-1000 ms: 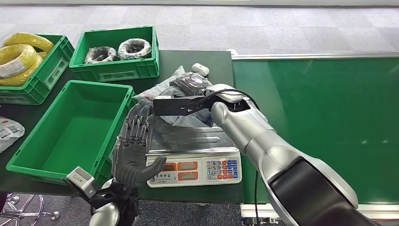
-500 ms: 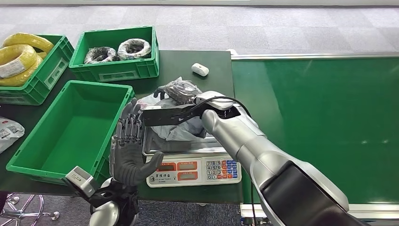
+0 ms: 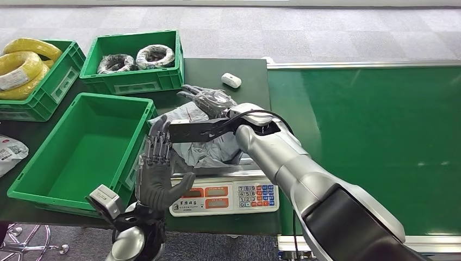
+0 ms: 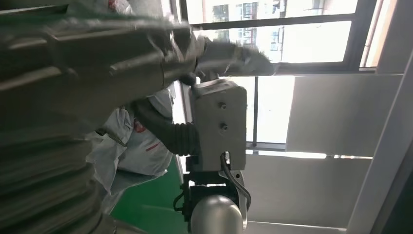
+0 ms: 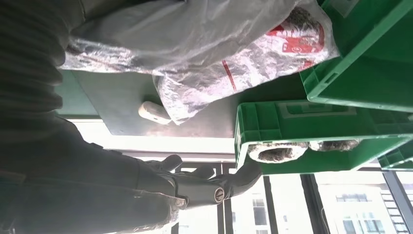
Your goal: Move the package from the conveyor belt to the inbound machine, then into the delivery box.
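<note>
While the conveyor belt (image 3: 369, 141) stretches bare and green on the robot's right, the dark tabletop (image 3: 228, 68) carries the rest: a big green bin (image 3: 81, 147) with nothing in it, presumably the delivery box, two further green bins behind it with coiled goods, and a weighing scale (image 3: 223, 187) at the near edge, which I take to be the inbound machine. On the scale's steel plate lies the package (image 3: 204, 147), a grey plastic mailer bag, crumpled and slack, spilling over the plate's left edge toward the big bin; the right wrist view shows red print on its film. It looks light and soft, with loose contents that will shift, and the film looks slippery, so a flat pinch on a smooth panel may slide off. A better hold would be a gathered fold near the bulky middle, or a scoop from underneath with fingers wrapped around the bunched plastic.

The right robot hand (image 3: 209, 100) hovers past the package with its fingers spread and nothing in them. The left robot hand (image 3: 157, 174) stands upright between the big bin and the scale, palm toward the package, fingers apart and holding nothing. A small white device (image 3: 231, 80) lies on the tabletop beyond
</note>
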